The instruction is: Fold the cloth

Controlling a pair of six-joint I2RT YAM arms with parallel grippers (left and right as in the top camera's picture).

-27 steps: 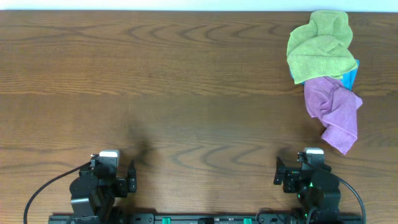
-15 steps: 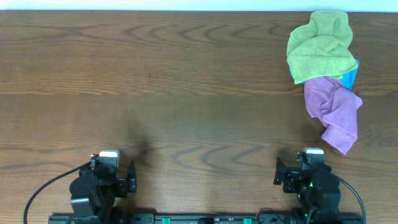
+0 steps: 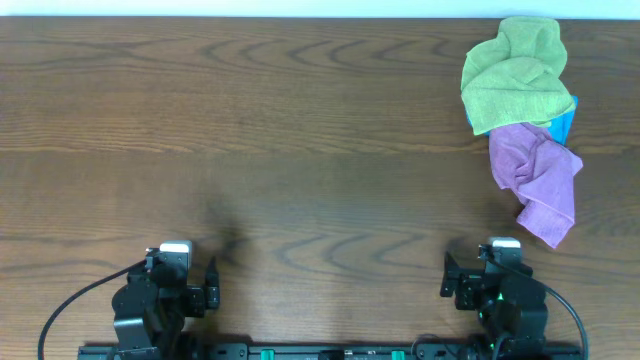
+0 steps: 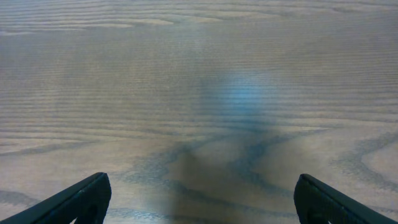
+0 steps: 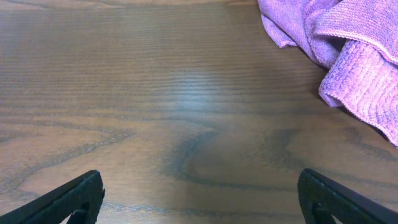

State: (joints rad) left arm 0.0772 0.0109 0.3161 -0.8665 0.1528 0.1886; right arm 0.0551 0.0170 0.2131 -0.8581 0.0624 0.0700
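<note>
Crumpled purple microfibre cloth (image 3: 535,178) at one o'clock of right gripper (image 5: 199,190), nearer arm; long axis twelve-to-six. Jaws spread, empty; left gripper (image 4: 202,190) likewise.

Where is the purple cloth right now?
In the overhead view the purple cloth lies crumpled at the right side of the table, directly below the green cloth and touching it; the right wrist view shows it at upper right.

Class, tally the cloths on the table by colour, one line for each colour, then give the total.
green cloth: 1
purple cloth: 1
blue cloth, mostly hidden under the other two: 1
Total: 3
</note>
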